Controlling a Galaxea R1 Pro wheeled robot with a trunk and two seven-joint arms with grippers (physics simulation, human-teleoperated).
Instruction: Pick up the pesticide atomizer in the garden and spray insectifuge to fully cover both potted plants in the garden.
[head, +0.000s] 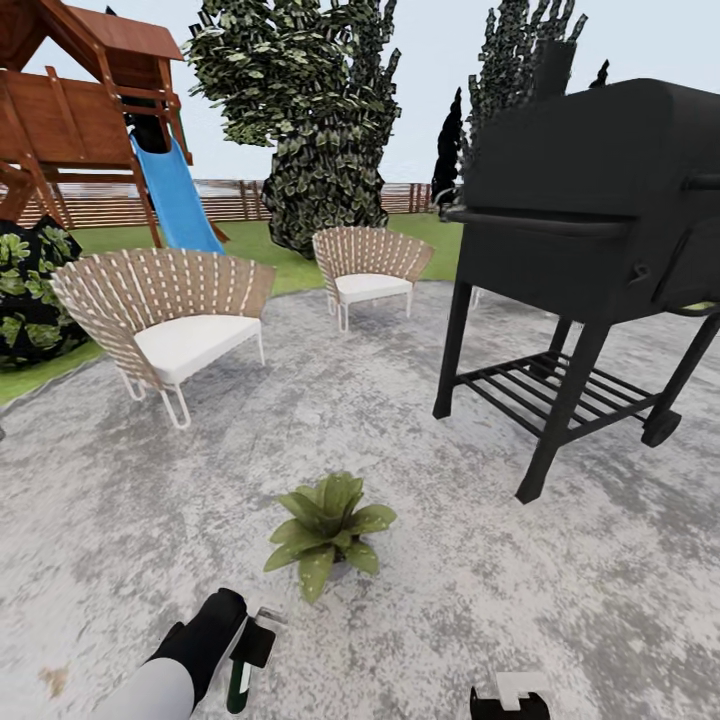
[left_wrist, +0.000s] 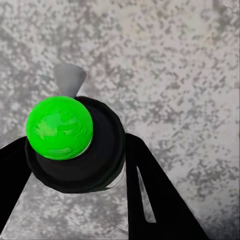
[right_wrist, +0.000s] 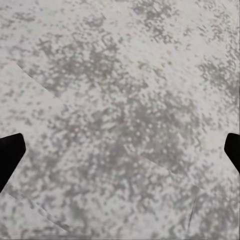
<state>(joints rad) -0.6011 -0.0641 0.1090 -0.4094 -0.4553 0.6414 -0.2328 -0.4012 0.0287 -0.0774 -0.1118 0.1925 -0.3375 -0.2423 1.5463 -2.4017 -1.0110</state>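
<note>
Spreading wide, the mottled grey stone patio (head: 420, 590) carries a black grill (head: 590, 260), two woven chairs (head: 165, 310) and one potted plant (head: 328, 528). Left end effector (head: 250, 650) grips the pesticide atomizer (left_wrist: 75, 145); right end effector (right_wrist: 120, 150) is spread open.

One potted plant (head: 328, 530) sits upright on the grey stone patio (head: 450, 560), a low rosette of pointed, pale-speckled green leaves. Just beside it, nearer the camera, the pesticide atomizer (head: 244, 665) hangs tilted above the patio, dark green body, black sprayer head; seen from the left wrist, a bright green ball (left_wrist: 59, 127) tops it.
</note>
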